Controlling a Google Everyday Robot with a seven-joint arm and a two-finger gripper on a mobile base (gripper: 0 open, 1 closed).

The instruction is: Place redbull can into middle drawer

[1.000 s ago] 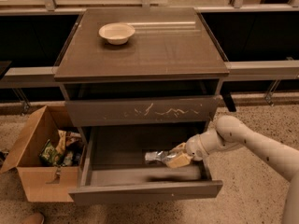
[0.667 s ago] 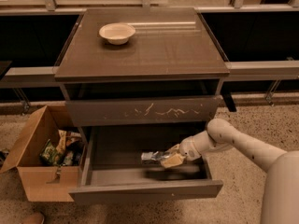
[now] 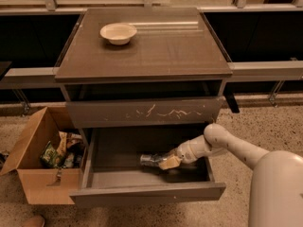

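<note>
The middle drawer (image 3: 147, 194) stands pulled out below the drawer front with long white scratches (image 3: 144, 112). My arm reaches from the right into the open drawer. My gripper (image 3: 163, 161) is inside it, just above the drawer floor, and is letting go of the redbull can (image 3: 150, 159), which lies on its side and sticks out to the left. The can is low over the drawer's middle; I cannot tell whether it touches the floor.
A cream round bowl (image 3: 118, 32) sits on the cabinet top (image 3: 180, 51) at the back left. An open cardboard box (image 3: 33, 174) with snack packets stands on the floor left of the drawer. A rail runs behind the cabinet.
My gripper with the can has moved a little to the left and deeper over the drawer's middle. The drawer and bowl have not moved.
</note>
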